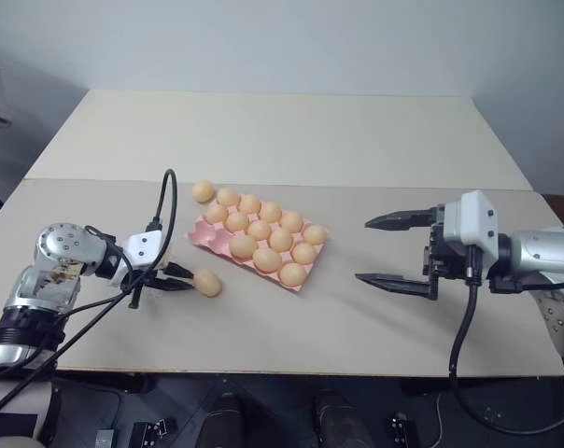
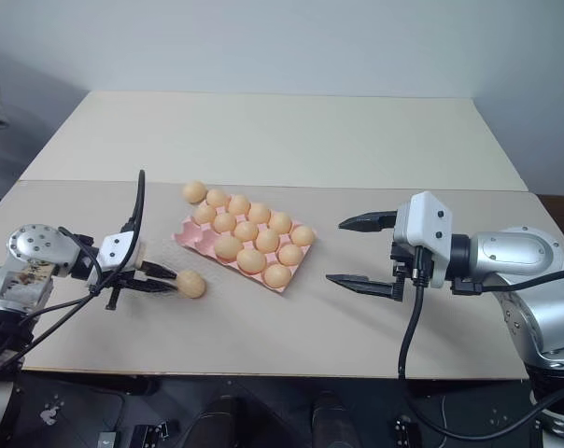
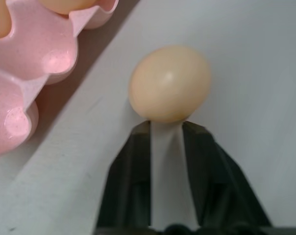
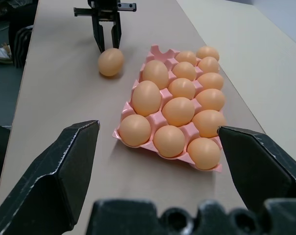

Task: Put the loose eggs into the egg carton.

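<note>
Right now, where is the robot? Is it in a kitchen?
Probably not a kitchen; more likely a lab or test room. It has a bare beige table, a plain wall, and just a pink egg carton with eggs.

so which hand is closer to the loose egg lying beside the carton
Left. The left hand has its fingertips shut right against that loose egg, not gripping it. The right hand hovers open on the far side of the egg carton, well away from it.

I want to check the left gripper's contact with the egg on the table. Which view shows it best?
The left wrist view: the egg sits just beyond the fingertips, not between them. Both eye views and the right wrist view show it small, at the left gripper.
</note>
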Available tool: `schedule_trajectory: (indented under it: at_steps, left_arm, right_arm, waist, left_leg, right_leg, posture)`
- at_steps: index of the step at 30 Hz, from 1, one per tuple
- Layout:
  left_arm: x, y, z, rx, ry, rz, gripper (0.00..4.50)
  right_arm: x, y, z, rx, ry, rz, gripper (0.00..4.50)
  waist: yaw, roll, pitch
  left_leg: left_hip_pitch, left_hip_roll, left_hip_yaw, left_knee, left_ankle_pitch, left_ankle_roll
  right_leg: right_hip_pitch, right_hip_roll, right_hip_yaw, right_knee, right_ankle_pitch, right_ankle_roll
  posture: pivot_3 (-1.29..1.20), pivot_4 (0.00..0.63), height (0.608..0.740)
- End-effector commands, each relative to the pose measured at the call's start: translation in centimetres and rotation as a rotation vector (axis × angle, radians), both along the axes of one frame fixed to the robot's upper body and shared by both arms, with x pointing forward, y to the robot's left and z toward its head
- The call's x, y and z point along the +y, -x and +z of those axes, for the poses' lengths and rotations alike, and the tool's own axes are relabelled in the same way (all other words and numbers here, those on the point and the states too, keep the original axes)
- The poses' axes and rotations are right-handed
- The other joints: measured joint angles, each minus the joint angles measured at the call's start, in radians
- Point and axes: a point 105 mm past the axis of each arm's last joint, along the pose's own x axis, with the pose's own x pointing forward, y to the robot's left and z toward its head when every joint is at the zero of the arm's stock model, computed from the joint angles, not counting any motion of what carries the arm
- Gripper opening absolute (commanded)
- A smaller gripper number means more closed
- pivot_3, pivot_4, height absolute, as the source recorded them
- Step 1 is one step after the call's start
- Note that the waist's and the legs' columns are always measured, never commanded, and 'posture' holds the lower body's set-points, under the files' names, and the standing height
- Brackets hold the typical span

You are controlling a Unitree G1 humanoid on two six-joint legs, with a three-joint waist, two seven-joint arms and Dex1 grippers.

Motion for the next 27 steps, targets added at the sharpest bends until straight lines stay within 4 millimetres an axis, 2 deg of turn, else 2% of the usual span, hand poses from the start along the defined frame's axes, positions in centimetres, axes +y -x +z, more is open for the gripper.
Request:
schedule_trajectory:
  at_steps: [1,4,5,7,14,19,27]
  left_arm:
    - [0.1,0.1,1.5,-0.038,0.020,-0.016,0.83]
    - [0.5,0.2,1.8,-0.045,-0.002,-0.036,0.83]
    - [0.7,0.1,2.0,-0.039,-0.004,-0.033,1.00]
    - [0.8,0.1,2.4,-0.032,-0.006,-0.033,1.44]
    - [-0.7,-1.1,4.2,-0.132,0.030,-0.075,3.64]
    - [-1.0,-1.6,3.9,-0.130,0.027,-0.070,3.64]
    - [-2.2,-1.0,2.4,-0.094,0.032,-0.097,3.64]
  right_arm:
    - [0.2,0.5,1.0,-0.042,-0.013,0.019,4.50]
    - [0.1,0.6,1.0,-0.043,-0.012,0.018,4.50]
    - [0.1,0.6,1.0,-0.043,-0.013,0.019,4.50]
    - [0.1,0.6,1.0,-0.041,-0.014,0.019,4.50]
    - [0.1,0.8,1.1,-0.043,-0.015,0.024,4.50]
    - [0.1,0.8,1.2,-0.047,-0.015,0.020,4.50]
    - [-0.1,0.9,1.2,-0.048,-0.014,0.004,4.50]
  waist:
    - [0.000,0.000,0.000]
    - [-0.001,0.000,0.000]
    - [0.000,0.000,0.000]
    - [0.000,0.000,0.000]
    - [0.002,0.000,0.000]
    - [-0.005,0.000,0.000]
    - [-0.001,0.000,0.000]
  left_leg:
    - [0.000,0.000,0.000,0.000,0.000,0.000]
    - [0.000,0.000,0.000,0.000,0.000,0.000]
    - [0.000,0.000,0.000,0.000,0.000,0.000]
    - [0.000,0.000,0.000,0.000,0.000,0.000]
    - [0.000,0.000,0.000,0.000,0.000,0.000]
    - [0.000,0.000,0.000,0.000,0.000,0.000]
    - [0.000,0.000,0.000,0.000,0.000,0.000]
  right_leg:
    - [0.000,0.000,0.000,0.000,0.000,0.000]
    - [0.000,0.000,0.000,0.000,0.000,0.000]
    - [0.000,0.000,0.000,0.000,0.000,0.000]
    - [0.000,0.000,0.000,0.000,0.000,0.000]
    - [0.000,0.000,0.000,0.000,0.000,0.000]
    - [0.000,0.000,0.000,0.000,0.000,0.000]
    - [0.000,0.000,0.000,0.000,0.000,0.000]
  posture:
    - [0.00,0.150,0.740]
    - [0.00,0.150,0.740]
    - [0.00,0.150,0.740]
    - [0.00,0.150,0.740]
    - [0.00,0.150,0.740]
    - [0.00,0.150,0.740]
    - [0.00,0.150,0.740]
